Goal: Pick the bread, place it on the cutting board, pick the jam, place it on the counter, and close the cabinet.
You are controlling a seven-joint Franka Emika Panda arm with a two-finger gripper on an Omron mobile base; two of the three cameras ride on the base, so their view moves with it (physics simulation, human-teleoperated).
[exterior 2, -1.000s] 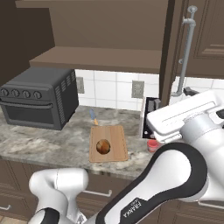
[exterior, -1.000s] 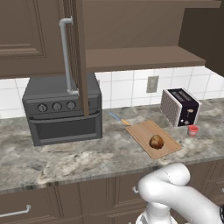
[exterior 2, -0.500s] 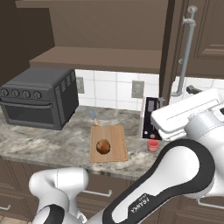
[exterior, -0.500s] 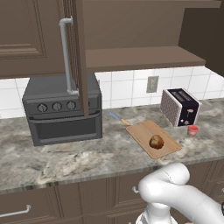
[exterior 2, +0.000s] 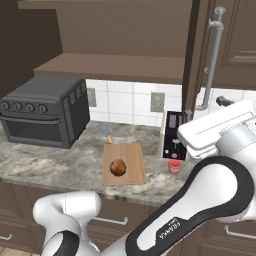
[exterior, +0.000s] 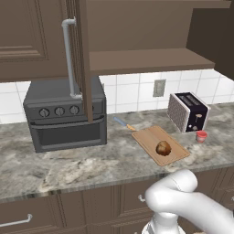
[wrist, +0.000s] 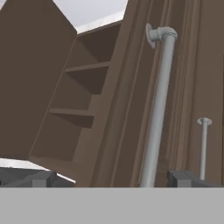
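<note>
Gaping jaws face the cabinet [wrist: 131, 109] handle [wrist: 157, 113]; arm reads "FRANKA".

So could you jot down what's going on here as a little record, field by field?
bread: on the cutting board, bun near its front end
jam: red jar on the counter, by the toaster
cabinet: door standing open, shelves bare
hand: fingers apart, facing the door's silver handle
left to do: close the cabinet

Dark brown wooden cabinet [wrist: 131, 87], silver bar handle [wrist: 158, 109]. Grey-brown marbled worktop [exterior: 68, 164]. Tan board [exterior: 157, 144], glossy brown bun [exterior: 163, 147]. Red jar [exterior: 201, 136].
</note>
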